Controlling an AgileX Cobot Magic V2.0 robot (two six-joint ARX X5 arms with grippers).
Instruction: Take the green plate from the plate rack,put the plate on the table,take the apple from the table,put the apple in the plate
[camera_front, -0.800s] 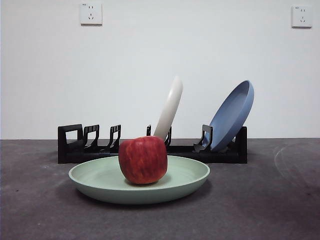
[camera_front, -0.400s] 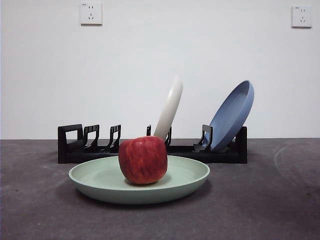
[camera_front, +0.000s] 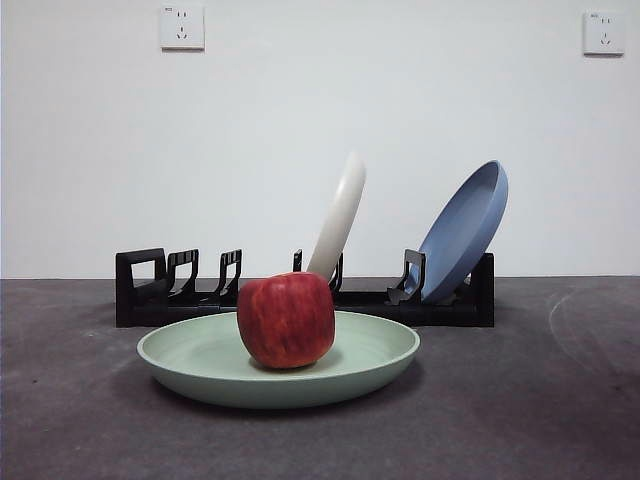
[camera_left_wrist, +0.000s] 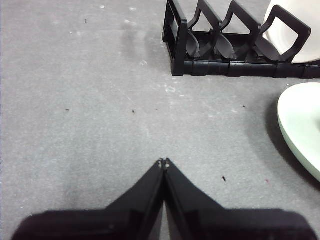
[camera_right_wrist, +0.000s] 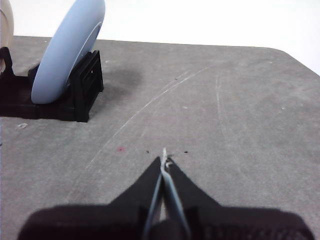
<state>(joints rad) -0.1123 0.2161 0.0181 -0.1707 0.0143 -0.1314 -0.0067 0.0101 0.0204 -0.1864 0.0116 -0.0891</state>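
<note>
Apple (camera_front: 286, 320), firm, smooth and probably weighty, best pinched across its broad middle, sits inside the green plate (camera_front: 360, 368) on the table (camera_front: 540, 420) before the plate rack (camera_front: 150, 290), while left gripper (camera_left_wrist: 163, 163) and right gripper (camera_right_wrist: 164, 159) rest clenched, empty, well apart.

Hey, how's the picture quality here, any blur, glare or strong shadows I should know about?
Front view: even, soft light, sharp; the apple shows no glare, and the green plate casts a faint shadow on the table. Left wrist view: bright, slightly washed out, the plate's rim overexposed. Right wrist view: the blue plate looks soft, with a dim shadow beside it.
</note>
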